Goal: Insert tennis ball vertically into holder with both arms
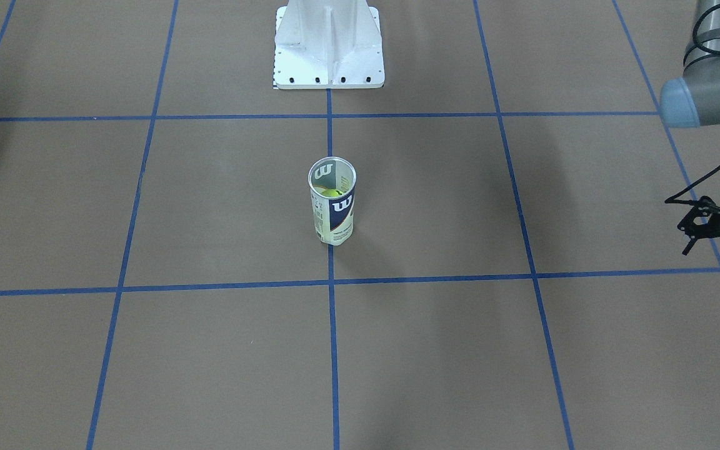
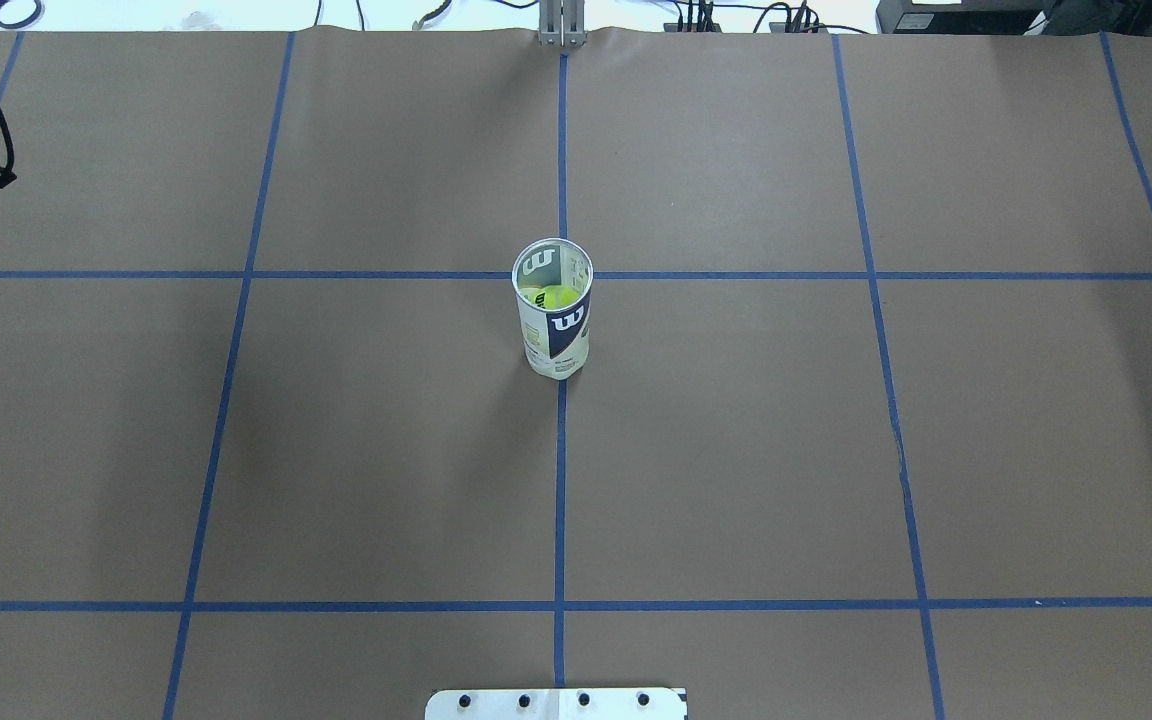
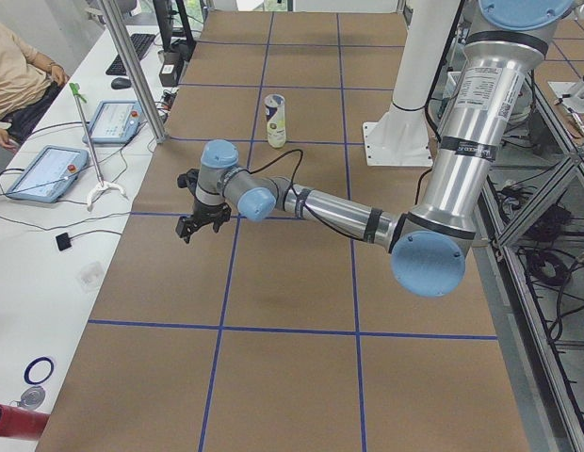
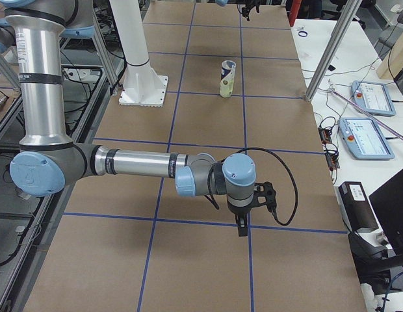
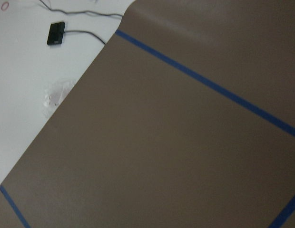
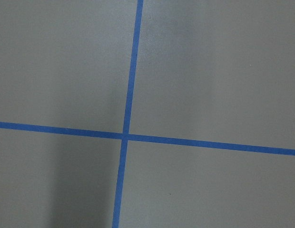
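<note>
Midway across the desk [image 2: 736, 450] one holder [image 2: 554, 330] stands upright with one tennis ball [image 2: 558, 296] inside, which only the overhead and front views show. My left tool [image 3: 202, 226] is cropped at those views' edges, my right tool [image 4: 248, 214] appears solely from the side; the fingers of the left one stand apart, but I cannot tell whether those of the right one stand apart or together

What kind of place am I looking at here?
Most likely a robotics research lab: two robot arms share a paper-covered table marked with a blue tape grid, and a side bench holds touchscreen control tablets.
</note>
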